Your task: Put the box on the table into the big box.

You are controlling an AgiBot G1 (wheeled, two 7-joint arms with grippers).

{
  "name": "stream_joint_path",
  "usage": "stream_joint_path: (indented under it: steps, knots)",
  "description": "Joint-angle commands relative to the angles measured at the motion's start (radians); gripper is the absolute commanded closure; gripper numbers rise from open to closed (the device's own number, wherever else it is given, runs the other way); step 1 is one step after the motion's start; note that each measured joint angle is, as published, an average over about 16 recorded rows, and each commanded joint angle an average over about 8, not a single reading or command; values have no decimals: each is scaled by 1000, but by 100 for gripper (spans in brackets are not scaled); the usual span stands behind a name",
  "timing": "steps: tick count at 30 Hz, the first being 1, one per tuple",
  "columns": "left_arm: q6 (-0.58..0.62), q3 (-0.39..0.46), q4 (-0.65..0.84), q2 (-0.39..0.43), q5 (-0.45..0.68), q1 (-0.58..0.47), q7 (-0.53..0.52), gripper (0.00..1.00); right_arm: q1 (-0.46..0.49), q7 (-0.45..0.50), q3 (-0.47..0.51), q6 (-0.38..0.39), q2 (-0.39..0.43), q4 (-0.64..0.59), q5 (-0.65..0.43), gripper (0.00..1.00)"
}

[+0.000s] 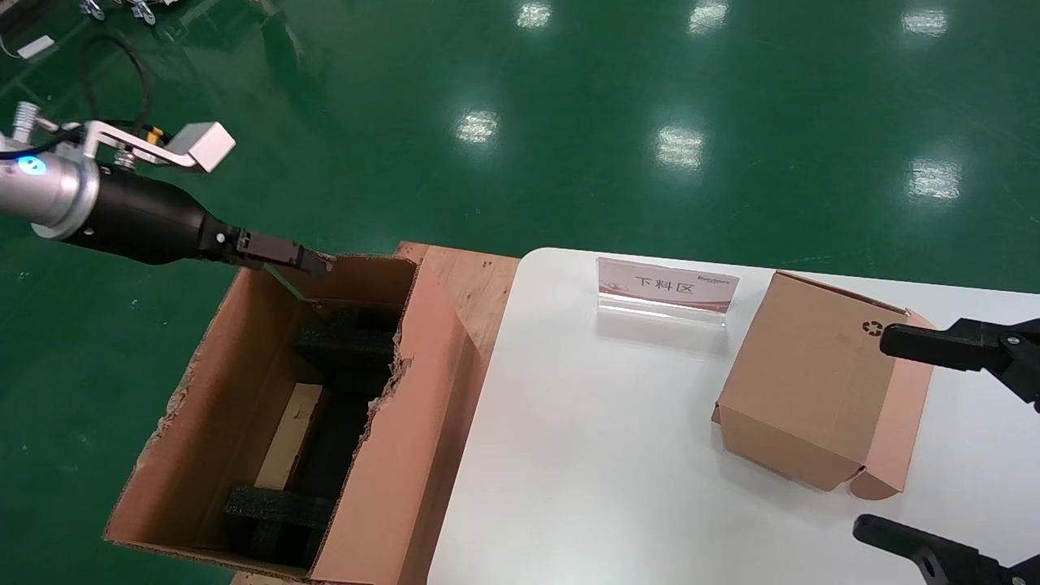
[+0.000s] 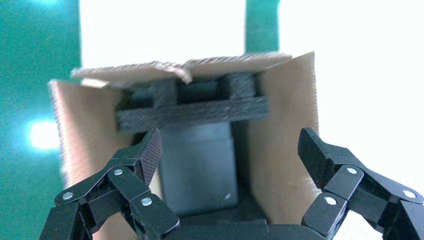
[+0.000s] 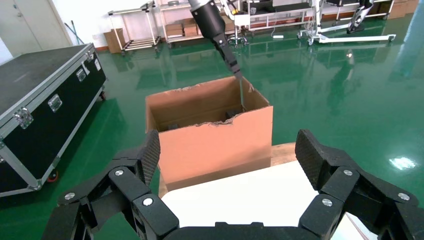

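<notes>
On the white table (image 1: 601,455) stands a brown cardboard mailer box with a black recycling symbol (image 1: 812,382), right of the acrylic sign (image 1: 666,286). My right gripper (image 1: 871,433) is open, one finger at the box's far right corner and one nearer than the box. Its wrist view shows the big box and some table (image 3: 250,200) between the fingers. The big box (image 1: 422,422), ragged-edged, holds black foam blocks (image 1: 349,345). My left gripper (image 1: 313,262) hovers at its far rim, open and empty (image 2: 230,140), looking down at the foam (image 2: 192,112).
The big box rests on a wooden board (image 1: 471,284) against the table's left edge, on a green floor. The right wrist view shows a black flight case (image 3: 40,100) and metal racks beyond the big box (image 3: 215,145).
</notes>
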Motion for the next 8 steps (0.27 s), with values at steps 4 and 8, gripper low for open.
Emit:
stream_joint_path:
  steps: [4,8]
  knots:
    - [13,-43,-22,-59,-78,1,76,0,0,0,0,0,0,0,0,0]
    - [19,-58,-32,-84,-109,6,107,0,0,0,0,0,0,0,0,0]
